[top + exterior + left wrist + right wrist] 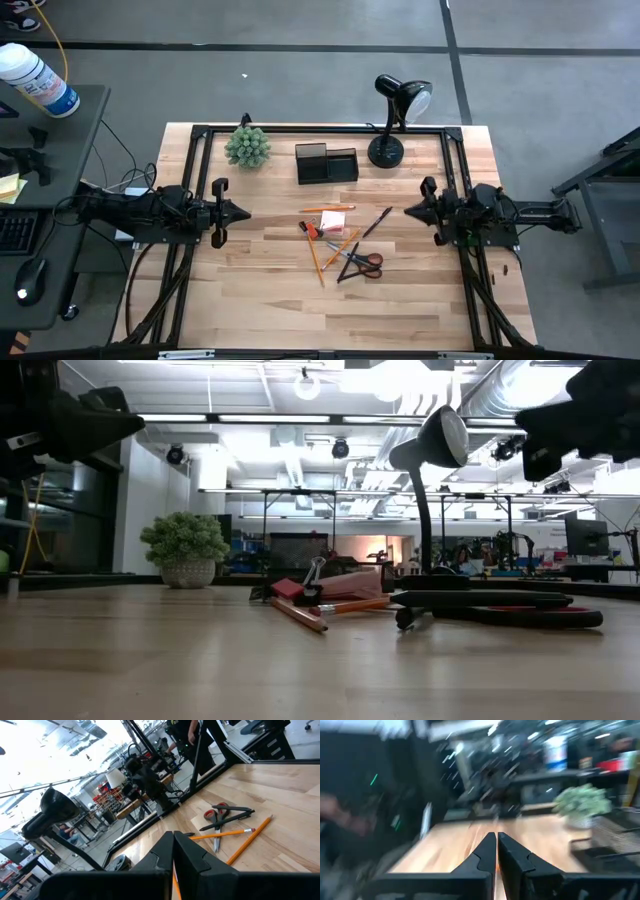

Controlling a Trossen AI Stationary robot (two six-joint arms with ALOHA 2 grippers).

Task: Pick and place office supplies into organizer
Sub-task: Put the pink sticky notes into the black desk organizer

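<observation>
wooden slatted table [250,300], both arms level at its sides, the left still, the right moving, nothing held. left gripper [243,212]: at the left edge, pointing right toward the centre, jaws pressed together, empty. right gripper [408,211]: at the right edge, pointing left, jaws likewise together, empty. organizer [326,164]: black caddy at the far middle, between the green plant [247,146] on its left and the black desk lamp [395,120] on its right; nothing visible in it. office supplies: loose cluster at the table's centre, nearer than the organizer, lying between the two grippers. items: pink sticky-note pad [332,221]; small red piece [309,229] just left of it; orange pencils [316,262], one lying left-right at the far side of the pad, others slanting toward the near side; thin black pen [377,222] on a diagonal, its far end toward the right gripper; scissors [360,263] with red handles at the near right of the pile. judgement: nothing placed yet; the pen and scissors lie closer to the right gripper, the red piece and long pencil closer to the left; either arm must open and come down before any pick.
</observation>
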